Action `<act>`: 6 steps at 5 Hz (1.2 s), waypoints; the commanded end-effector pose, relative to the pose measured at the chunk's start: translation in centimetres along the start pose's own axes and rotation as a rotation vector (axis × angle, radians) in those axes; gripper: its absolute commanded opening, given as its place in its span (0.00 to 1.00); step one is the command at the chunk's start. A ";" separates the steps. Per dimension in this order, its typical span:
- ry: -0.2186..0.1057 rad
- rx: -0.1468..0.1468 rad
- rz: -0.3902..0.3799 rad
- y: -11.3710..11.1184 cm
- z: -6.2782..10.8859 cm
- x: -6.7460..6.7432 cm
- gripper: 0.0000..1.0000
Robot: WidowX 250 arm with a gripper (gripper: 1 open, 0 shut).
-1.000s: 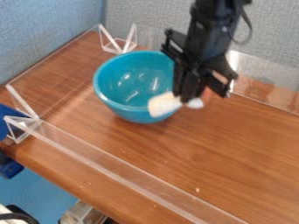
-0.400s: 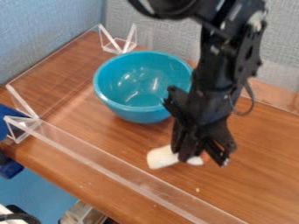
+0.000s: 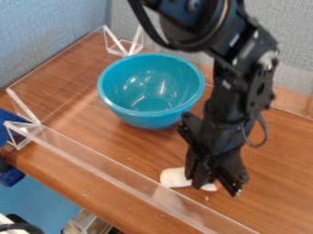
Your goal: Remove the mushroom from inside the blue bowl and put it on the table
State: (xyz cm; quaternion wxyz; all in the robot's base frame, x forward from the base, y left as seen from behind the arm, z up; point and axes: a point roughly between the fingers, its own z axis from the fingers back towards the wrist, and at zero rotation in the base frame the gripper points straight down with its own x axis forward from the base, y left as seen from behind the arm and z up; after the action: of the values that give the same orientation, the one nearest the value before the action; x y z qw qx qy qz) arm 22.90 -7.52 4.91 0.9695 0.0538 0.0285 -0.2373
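Note:
The blue bowl (image 3: 149, 90) sits on the brown wooden table (image 3: 91, 137), with nothing showing in its hollow. My gripper (image 3: 193, 179) points down near the table's front right, to the right of and nearer than the bowl. It is shut on the mushroom (image 3: 177, 177), whose cream-white end sticks out to the left between the black fingertips. The mushroom's middle is hidden by the fingers. The mushroom hangs at or just above the tabletop; whether it touches cannot be told.
Low clear acrylic walls (image 3: 110, 174) edge the table along the front and left. Clear triangular braces (image 3: 119, 40) stand at the back corner and at the left edge (image 3: 21, 131). The black arm (image 3: 239, 87) rises behind the gripper at the right.
The gripper has carried the mushroom from over the bowl's right rim down and toward the front of the table. The bowl has stayed in place.

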 end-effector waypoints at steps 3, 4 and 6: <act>-0.051 0.011 -0.019 0.1 1.2 0.6 1.00; -0.034 0.011 -0.027 0.0 0.3 0.7 0.00; -0.018 0.009 -0.037 -0.1 -0.7 0.9 1.00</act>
State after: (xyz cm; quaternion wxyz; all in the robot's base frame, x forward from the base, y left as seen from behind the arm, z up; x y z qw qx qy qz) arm 23.18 -7.55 3.64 0.9657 0.0566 0.0347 -0.2509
